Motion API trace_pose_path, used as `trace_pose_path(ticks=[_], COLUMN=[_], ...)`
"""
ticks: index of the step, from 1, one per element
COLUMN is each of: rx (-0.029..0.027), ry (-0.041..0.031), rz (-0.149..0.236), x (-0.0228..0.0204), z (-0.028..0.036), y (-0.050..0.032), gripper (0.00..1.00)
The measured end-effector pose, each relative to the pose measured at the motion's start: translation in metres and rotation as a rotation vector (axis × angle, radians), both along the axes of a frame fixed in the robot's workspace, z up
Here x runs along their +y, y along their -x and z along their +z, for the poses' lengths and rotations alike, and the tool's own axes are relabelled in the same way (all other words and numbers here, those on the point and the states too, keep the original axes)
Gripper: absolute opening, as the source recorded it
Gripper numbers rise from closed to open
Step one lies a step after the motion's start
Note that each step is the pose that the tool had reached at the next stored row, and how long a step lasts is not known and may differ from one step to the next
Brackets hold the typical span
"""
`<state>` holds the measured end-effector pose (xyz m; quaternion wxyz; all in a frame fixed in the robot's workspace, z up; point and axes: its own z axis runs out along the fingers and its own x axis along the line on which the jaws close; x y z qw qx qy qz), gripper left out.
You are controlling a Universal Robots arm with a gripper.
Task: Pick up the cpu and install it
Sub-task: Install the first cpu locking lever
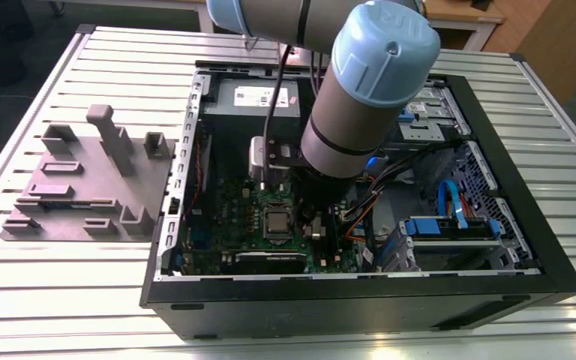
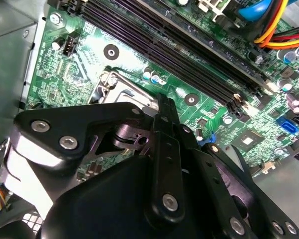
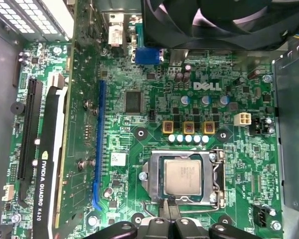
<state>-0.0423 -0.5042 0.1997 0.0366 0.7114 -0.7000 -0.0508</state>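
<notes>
Since the cpu (image 3: 187,175) is already lying flat in the socket frame (image 3: 215,172) on the motherboard (image 3: 154,89), seating it well is, I judge, calling for light, straight-down contact without sideways drag. The gripper (image 3: 168,205) is sitting at the frame's edge just beside the chip, its fingers pinched together and gripping nothing.

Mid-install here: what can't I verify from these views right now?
- First wrist view: whether the gripper touches the cpu or hangs above its edge.
- Second wrist view: the gripper's body hides the cpu and most of the socket frame.
- Exterior view: the arm covers most of the gripper.
</notes>
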Motion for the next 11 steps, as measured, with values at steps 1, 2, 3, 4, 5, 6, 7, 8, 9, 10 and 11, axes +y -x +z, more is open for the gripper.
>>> trace_pose_path(ticks=[1, 2, 3, 4, 5, 6, 7, 8, 9, 10, 11], rx=[0.0000, 0.0000, 0.0000, 0.0000, 0.0000, -0.0001, 0.0000, 0.0000, 0.0000, 0.0000, 0.0000], ry=[0.0000, -0.0001, -0.0001, 0.0001, 0.0000, -0.0001, 0.0000, -0.0001, 0.0000, 0.0001, 0.0000], rz=[0.001, 0.002, 0.004, 0.005, 0.007, 0.009, 0.011, 0.014, 0.016, 0.018, 0.020], x=[-0.0005, -0.0012, -0.0020, -0.0026, -0.0030, -0.0033, -0.0034, -0.0035, -0.0035, -0.0035, -0.0035], z=[-0.0005, -0.0010, -0.0015, -0.0020, -0.0026, -0.0033, -0.0041, -0.0049, -0.0056, -0.0062, -0.0068], y=[0.0000, 0.0000, -0.0001, 0.0000, 0.0000, 0.0000, 0.0000, 0.0000, 0.0000, 0.0000, 0.0000], gripper=[0.10, 0.10, 0.10, 0.10, 0.10, 0.10, 0.10, 0.10, 0.10, 0.10, 0.10])
